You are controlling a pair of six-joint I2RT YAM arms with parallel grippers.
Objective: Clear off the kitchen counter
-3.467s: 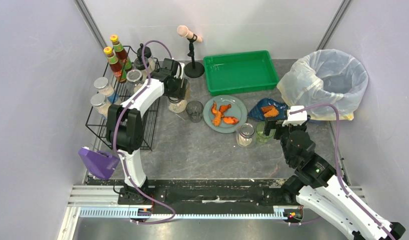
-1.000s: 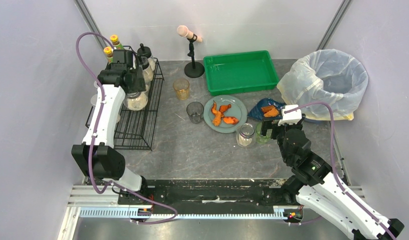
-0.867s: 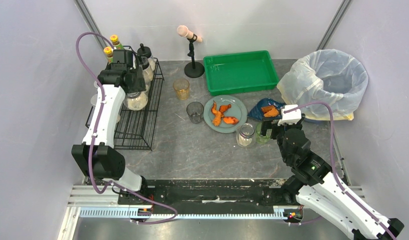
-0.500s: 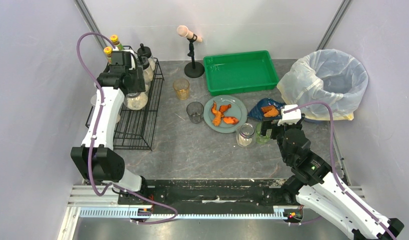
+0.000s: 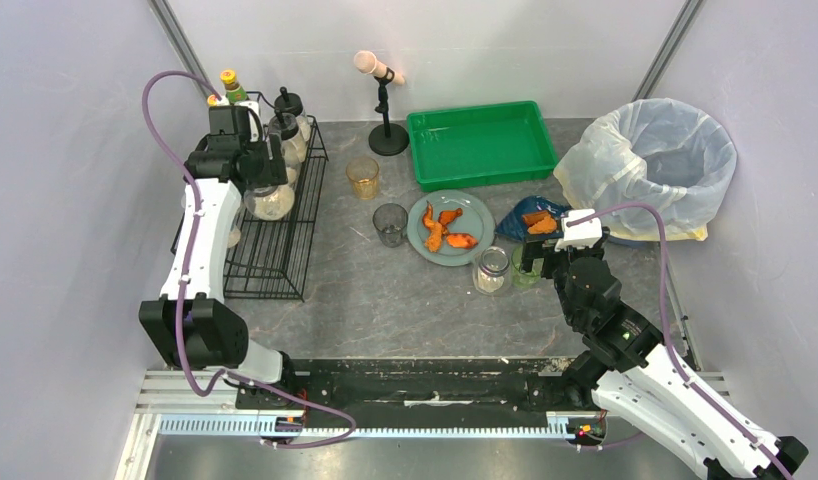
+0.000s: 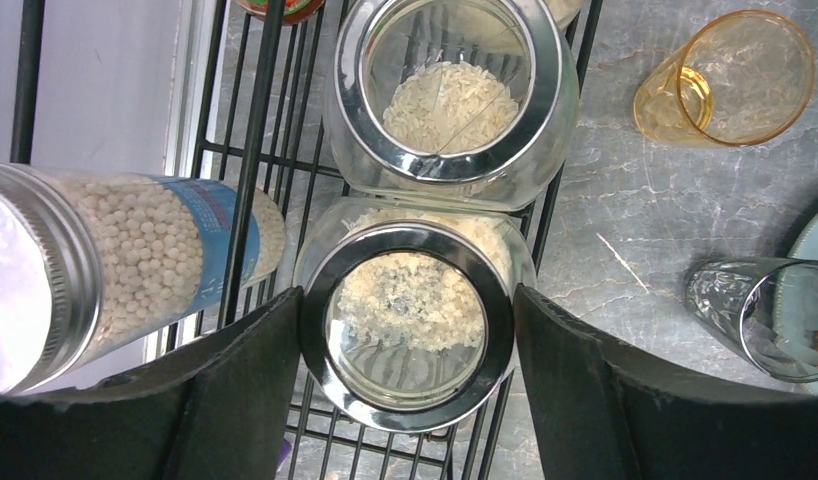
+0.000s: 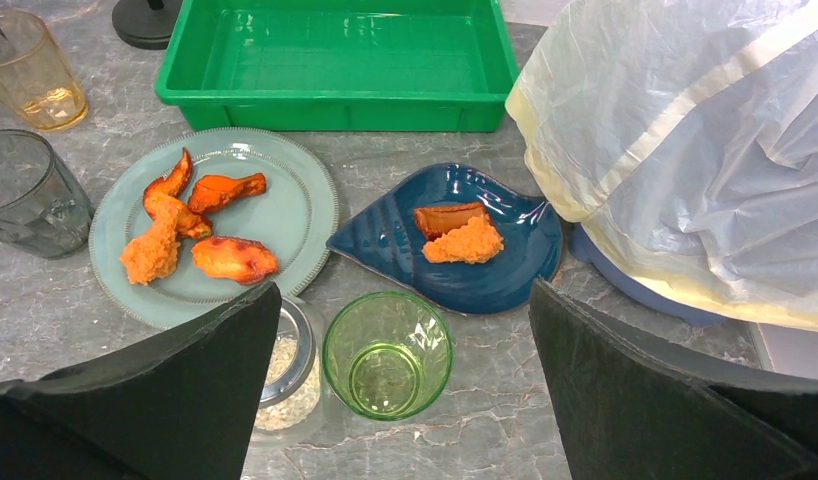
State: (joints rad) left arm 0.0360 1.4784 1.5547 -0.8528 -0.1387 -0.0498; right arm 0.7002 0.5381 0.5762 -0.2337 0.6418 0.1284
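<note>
The right jaws are spread wide and empty. The green cup point(image 7: 387, 355) stands upright on the worktop point(image 5: 385, 300), straight below the gap between them. It is round, so I judge no grip axis is favoured. A small glass jar point(image 7: 288, 372) crowds its left side, and the blue dish point(image 7: 505, 270) lies just beyond it. Far to the left, the left jaws straddle a grain jar point(image 6: 410, 325) at the wire rack point(image 6: 250, 155). The right arm is therefore much nearer the cup.
</note>
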